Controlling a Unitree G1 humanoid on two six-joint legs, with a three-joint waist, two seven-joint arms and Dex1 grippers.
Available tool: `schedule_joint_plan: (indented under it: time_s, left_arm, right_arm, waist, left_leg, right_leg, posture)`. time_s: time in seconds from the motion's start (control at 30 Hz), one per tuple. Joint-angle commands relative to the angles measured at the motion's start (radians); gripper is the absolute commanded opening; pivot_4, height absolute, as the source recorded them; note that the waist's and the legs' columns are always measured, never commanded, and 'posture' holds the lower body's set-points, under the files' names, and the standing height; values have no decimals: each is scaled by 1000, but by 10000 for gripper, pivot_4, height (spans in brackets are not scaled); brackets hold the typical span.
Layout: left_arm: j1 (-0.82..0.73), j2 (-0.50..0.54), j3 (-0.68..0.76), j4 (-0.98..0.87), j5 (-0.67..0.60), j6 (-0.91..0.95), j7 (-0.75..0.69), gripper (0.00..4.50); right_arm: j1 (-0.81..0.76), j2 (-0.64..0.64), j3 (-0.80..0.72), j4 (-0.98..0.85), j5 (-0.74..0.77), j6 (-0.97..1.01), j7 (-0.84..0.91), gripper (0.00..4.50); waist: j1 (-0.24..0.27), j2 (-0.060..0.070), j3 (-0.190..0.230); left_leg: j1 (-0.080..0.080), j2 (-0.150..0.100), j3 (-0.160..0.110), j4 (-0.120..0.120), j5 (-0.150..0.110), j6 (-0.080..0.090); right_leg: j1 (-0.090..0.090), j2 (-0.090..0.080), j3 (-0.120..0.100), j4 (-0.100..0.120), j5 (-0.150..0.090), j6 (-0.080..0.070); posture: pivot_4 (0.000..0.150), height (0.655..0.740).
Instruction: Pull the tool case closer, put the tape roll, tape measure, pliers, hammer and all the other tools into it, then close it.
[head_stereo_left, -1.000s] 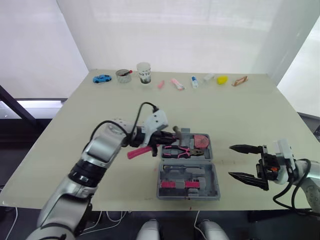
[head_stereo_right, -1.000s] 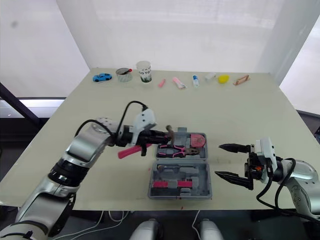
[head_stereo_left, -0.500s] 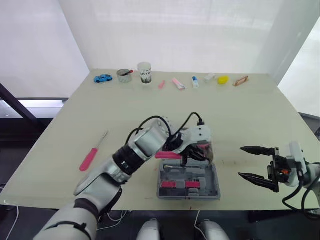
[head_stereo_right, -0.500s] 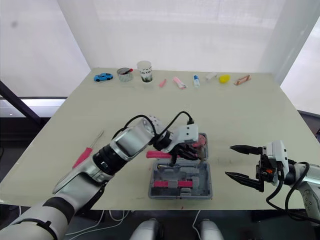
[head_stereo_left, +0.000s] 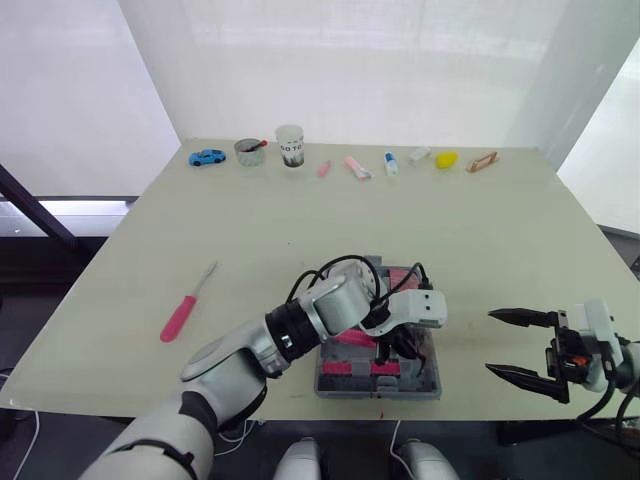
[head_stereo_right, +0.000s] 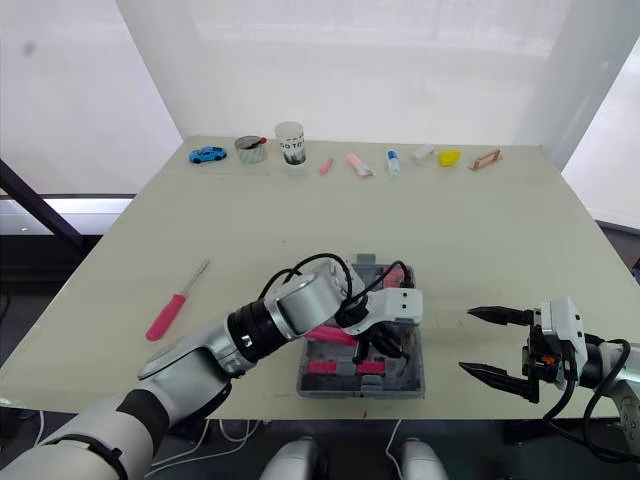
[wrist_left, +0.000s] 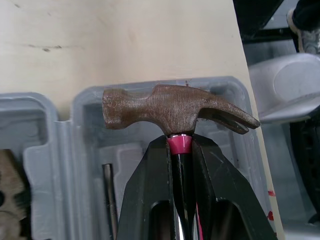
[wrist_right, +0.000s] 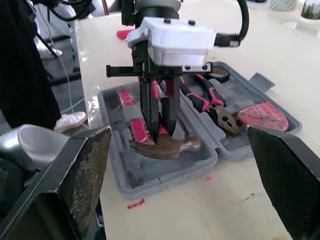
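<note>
The grey tool case (head_stereo_left: 431, 384) lies open near the table's front edge. My left gripper (head_stereo_left: 386, 350) is shut on the hammer's pink neck, just below the brown head (wrist_left: 170, 107). The head (wrist_right: 165, 146) sits low in the near half of the case; I cannot tell whether it rests there. Pink-handled pliers (wrist_right: 210, 102) and a red tape measure (wrist_right: 262, 116) lie in the far half. A pink-handled screwdriver (head_stereo_left: 185, 311) lies on the table to the left. My right gripper (head_stereo_left: 516, 345) stands open right of the case, holding nothing.
Along the table's far edge stand a blue toy car (head_stereo_left: 205, 157), a small tin (head_stereo_left: 247, 151), a white cup (head_stereo_left: 289, 145) and several small items (head_stereo_left: 445, 159). The table's front edge is close to my right gripper.
My left arm swung the hammer from left of the case across it and down into the near half. The screwdriver came into sight. My right gripper drifted right, still open.
</note>
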Motion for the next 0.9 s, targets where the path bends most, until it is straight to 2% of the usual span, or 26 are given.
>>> schedule_joint_plan:
  time_s: [0.03, 0.33, 0.7, 0.73, 0.8, 0.9]
  left_arm:
    - [-30, -39, 3, 24, 17, -12, 15, 1373]
    - [-35, -73, -52, 95, 73, -60, 4, 1373]
    - [-19, -107, -24, 143, 83, -37, 16, 1373]
    - [-19, -110, -20, 147, 83, -32, 22, 11244]
    - [-20, -115, -15, 154, 90, -32, 36, 18286]
    - [-20, -120, -8, 156, 89, -25, 40, 32498]
  right_arm:
    - [-1, -9, -39, -15, 11, -20, 0, 45000]
    - [-6, -3, -30, -24, 7, -30, -16, 45000]
    - [-3, -7, -16, -18, -20, -59, -12, 45000]
    - [-2, -7, -17, -16, -22, -61, -11, 45000]
    - [-1, -7, -19, -15, -22, -62, -10, 45000]
    - [-3, -6, -19, -14, -23, -62, -10, 45000]
  waist:
    - [0, 0, 0]
    - [1, 0, 0]
    - [4, 1, -1]
    - [4, 1, -1]
    - [3, 1, -1]
    - [2, 2, -1]
  left_leg:
    - [0, 0, -1, 0, 0, 0]
    - [-1, -1, -3, 0, 0, 0]
    - [-3, -5, -5, 2, 0, 0]
    - [-4, -5, -5, 2, 0, 0]
    - [-4, -5, -5, 3, 0, 0]
    - [-4, -5, -5, 3, 0, 0]
  right_leg:
    - [0, 0, 0, 0, 0, 0]
    - [0, 0, 0, 0, 0, 0]
    - [1, 0, 2, 0, -1, 1]
    - [1, 0, 2, 0, -1, 1]
    - [1, 0, 2, 0, -1, 1]
    - [1, 0, 2, 0, -1, 1]
  posture:
    - [1500, 7400]
    - [1500, 7400]
    - [1500, 7400]
    - [1500, 7400]
    - [1500, 7400]
    - [1500, 7400]
